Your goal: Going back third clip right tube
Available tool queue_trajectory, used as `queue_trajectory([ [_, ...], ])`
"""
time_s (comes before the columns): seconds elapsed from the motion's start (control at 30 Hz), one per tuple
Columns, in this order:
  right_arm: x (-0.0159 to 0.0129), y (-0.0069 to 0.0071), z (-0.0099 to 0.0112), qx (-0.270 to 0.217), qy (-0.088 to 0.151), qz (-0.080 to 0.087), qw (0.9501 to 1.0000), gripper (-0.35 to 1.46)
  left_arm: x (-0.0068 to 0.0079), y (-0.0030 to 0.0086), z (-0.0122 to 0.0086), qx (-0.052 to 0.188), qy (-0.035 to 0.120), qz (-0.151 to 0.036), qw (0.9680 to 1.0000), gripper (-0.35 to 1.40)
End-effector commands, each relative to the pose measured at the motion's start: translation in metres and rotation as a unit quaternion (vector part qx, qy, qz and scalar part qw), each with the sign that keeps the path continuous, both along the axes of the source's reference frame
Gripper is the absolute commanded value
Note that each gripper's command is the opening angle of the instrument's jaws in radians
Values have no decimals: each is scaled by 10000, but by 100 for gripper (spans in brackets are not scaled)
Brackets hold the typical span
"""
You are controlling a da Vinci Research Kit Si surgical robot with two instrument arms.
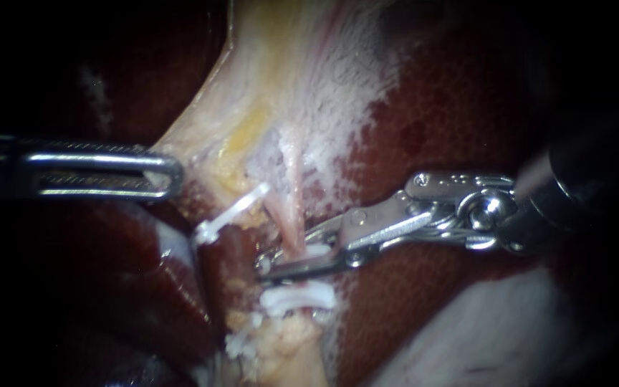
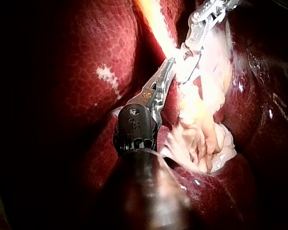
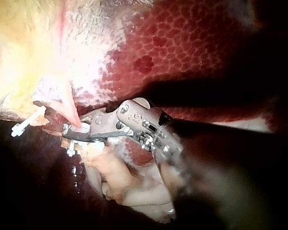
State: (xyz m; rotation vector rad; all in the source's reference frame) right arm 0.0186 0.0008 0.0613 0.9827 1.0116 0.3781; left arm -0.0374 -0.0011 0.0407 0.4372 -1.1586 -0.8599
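Observation:
The pale pink right tube [image 1: 291,215] runs down from the gallbladder [image 1: 281,86]. My right instrument [image 1: 284,254] comes in from the right, its jaws open with a gap, one on each side of the tube. A white clip [image 1: 318,251] sits on the tube between them. In the right wrist view the same jaws [image 3: 69,135] straddle that clip [image 3: 82,128]. Lower on the tube sits a second white clip [image 1: 299,297]. My left instrument [image 1: 170,175] is shut on the gallbladder's pale edge, and the left wrist view shows its jaws [image 2: 170,64] closed on pale tissue.
Another white clip [image 1: 227,215] lies across the left tube, with more white clip material [image 1: 241,344] lower down. Dark red liver [image 1: 467,107] surrounds the field. A pale fold [image 1: 481,337] lies under the right instrument's shaft.

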Motion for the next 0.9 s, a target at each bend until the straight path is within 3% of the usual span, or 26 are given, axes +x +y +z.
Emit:
queue_trajectory([
  [0.03, 0, 0, 0, 0, 2, -2, 10000, -35, 0, 0, 0, -2, -2, 1, 10000, -35],
  [0.3, 1, -6, 6, -21, 12, -34, 10000, -35, 0, 1, 2, -3, -4, 3, 10000, -35],
  [0.43, 1, -8, 5, -19, 11, -64, 10000, 6, 1, 1, 3, -3, -4, 3, 10000, -35],
  [0.6, -1, -7, 4, -346, 164, -77, 9992, 32, 1, 1, 3, -3, -4, 3, 10000, -35],
  [0.9, -19, 4, -8, -959, 332, 33, 9948, 48, 1, 1, 3, -3, -4, 4, 10000, -35],
])
